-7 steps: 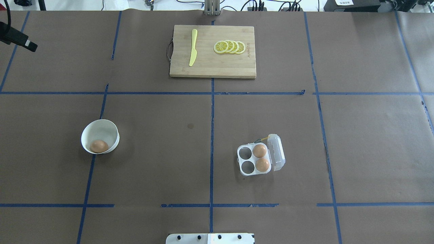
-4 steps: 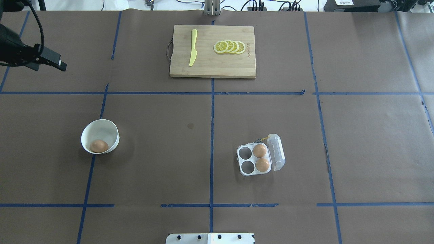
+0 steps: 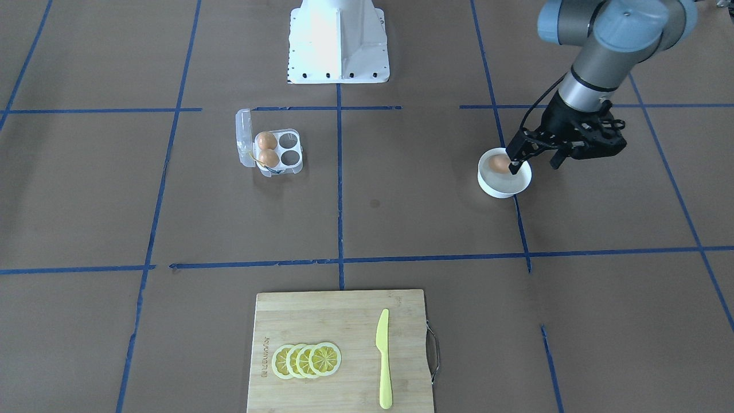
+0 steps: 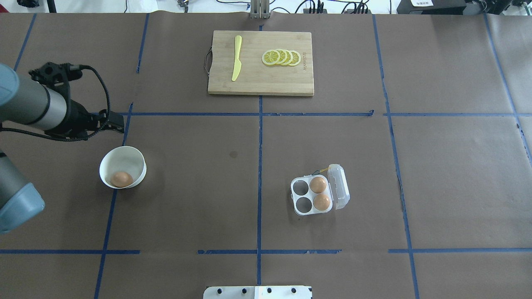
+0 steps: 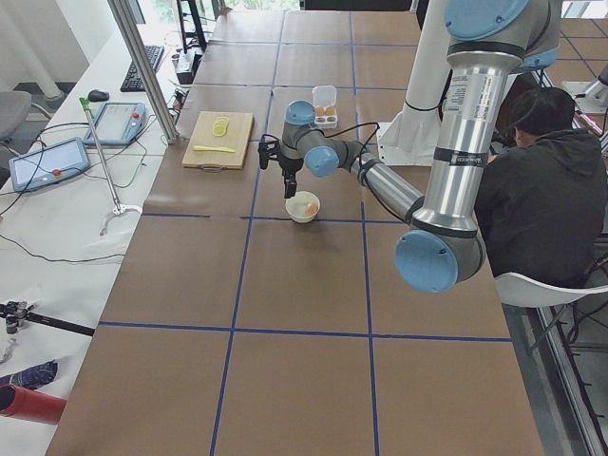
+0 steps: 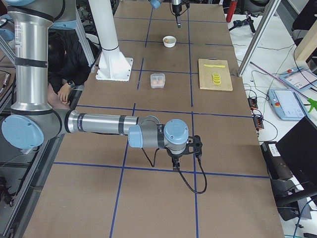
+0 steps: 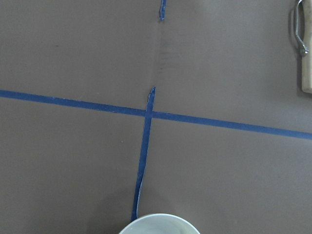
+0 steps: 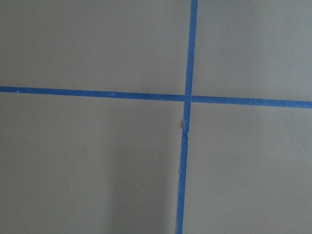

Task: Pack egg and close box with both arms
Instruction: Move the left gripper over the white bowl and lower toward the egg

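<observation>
Left pincer point(image 3: 534, 162) is hovering just over the white bowl point(image 4: 124, 150), offset toward the cutting board point(image 4: 259, 83) side. Its jaws are standing apart, gripping nothing. Egg point(image 4: 121, 179) is lying loose in the bowl, on the side nearer the robot. Box point(image 4: 309, 194) is sitting on the counter point(image 4: 199, 199), well apart from the bowl and across the centre tape line, with its lid point(image 4: 340, 187) hanging open. Two more eggs point(image 4: 318, 184) are sitting in the two cups next to the lid; the two cups facing the bowl are sitting empty. Right pincer point(image 6: 176, 164) is showing only in the right-side view, over bare counter, so I can't tell if it's open or closed.
</observation>
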Controlling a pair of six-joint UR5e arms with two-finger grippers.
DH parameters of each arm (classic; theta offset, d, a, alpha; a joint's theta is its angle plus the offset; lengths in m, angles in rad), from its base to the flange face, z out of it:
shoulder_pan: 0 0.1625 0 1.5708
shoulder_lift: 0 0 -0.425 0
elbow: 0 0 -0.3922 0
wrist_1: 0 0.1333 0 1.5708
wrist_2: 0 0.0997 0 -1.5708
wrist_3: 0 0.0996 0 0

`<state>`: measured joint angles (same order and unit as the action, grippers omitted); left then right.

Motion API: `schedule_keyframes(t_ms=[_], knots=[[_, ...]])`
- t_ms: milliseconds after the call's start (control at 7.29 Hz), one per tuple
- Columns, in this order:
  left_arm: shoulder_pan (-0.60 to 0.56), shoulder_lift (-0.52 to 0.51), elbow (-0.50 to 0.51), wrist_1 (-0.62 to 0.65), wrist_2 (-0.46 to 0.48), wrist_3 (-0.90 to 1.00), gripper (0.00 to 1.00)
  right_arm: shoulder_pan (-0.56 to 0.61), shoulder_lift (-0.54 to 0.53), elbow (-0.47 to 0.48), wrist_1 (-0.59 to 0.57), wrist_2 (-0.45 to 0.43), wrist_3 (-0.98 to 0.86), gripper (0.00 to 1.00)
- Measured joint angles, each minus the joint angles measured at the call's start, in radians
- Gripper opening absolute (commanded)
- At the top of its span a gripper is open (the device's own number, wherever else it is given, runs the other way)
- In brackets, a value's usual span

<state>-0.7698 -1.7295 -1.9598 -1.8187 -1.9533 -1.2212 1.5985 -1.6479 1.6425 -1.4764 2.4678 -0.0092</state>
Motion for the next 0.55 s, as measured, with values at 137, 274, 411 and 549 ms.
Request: schedule_keyframes(t_ms=[137,274,411,549], knots=[[0.041,0.000,0.011,0.001,0.032,-0.027,0.90,0.000,0.002,0.001,0.000,0.000,0.001,1.00],[0.061,0.000,0.028,0.001,0.053,-0.038,0.89,0.000,0.003,0.002,0.001,0.000,0.002,1.00],[0.074,-0.001,0.044,0.001,0.066,-0.043,0.88,0.000,0.004,0.004,0.000,0.001,0.002,1.00],[0.084,-0.001,0.051,0.001,0.071,-0.045,0.87,0.000,0.004,0.007,0.000,0.001,0.003,1.00]])
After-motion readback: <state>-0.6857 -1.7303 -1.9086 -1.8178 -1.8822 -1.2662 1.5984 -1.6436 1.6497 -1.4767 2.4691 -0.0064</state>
